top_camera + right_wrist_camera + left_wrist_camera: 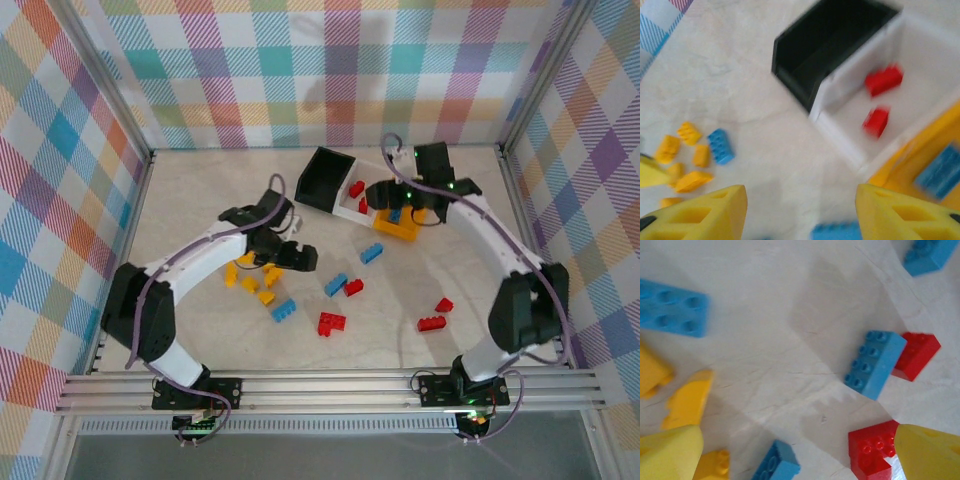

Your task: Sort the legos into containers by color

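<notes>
The containers stand in a row at the back: a black bin (325, 178), a white bin (345, 208) with two red legos (883, 80), and an orange-yellow bin (405, 232) with a blue lego (940, 171) in it. My right gripper (400, 205) hangs open over the orange-yellow bin, with nothing between its fingers (700, 215). My left gripper (290, 262) is open low over the loose legos. A blue brick (776, 462) and a red brick (871, 450) lie on the table beyond its fingers (670, 452).
Loose legos lie across the table: a yellow cluster (250, 280), blue bricks (283, 310) (335, 285) (371, 253), red bricks (331, 324) (353, 288) (431, 323) (444, 305). Checked walls enclose the table on three sides.
</notes>
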